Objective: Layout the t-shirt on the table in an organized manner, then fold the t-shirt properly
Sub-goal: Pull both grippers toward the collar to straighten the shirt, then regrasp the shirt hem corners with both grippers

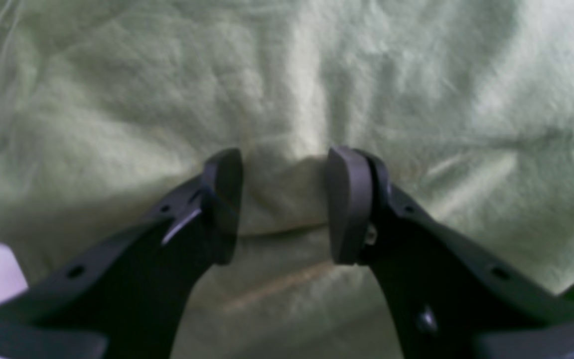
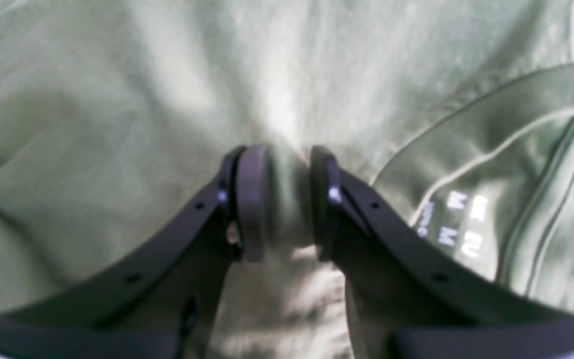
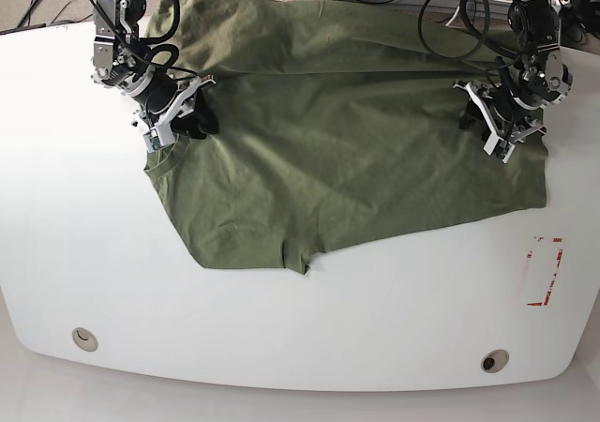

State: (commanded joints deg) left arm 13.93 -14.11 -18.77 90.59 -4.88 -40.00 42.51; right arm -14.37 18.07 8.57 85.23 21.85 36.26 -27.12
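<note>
Below, t-shirt (image 3: 337,150) fabric between both claws' pads.

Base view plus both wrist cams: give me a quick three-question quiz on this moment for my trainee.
1. True or false: the t-shirt is folded into a neat rectangle.
2. Which corner of the table carries the red tape, as the base view shows it? A) near left B) near right C) far left
3. Fill in: each gripper has a fold of ____ between its pads.

Key
1. False. It lies spread out and wrinkled, its far part doubled over along a crease.
2. B.
3. Fabric. The right gripper pinches a narrow ridge near the printed neck label; the left gripper holds a wider bunch at the opposite edge.
</note>
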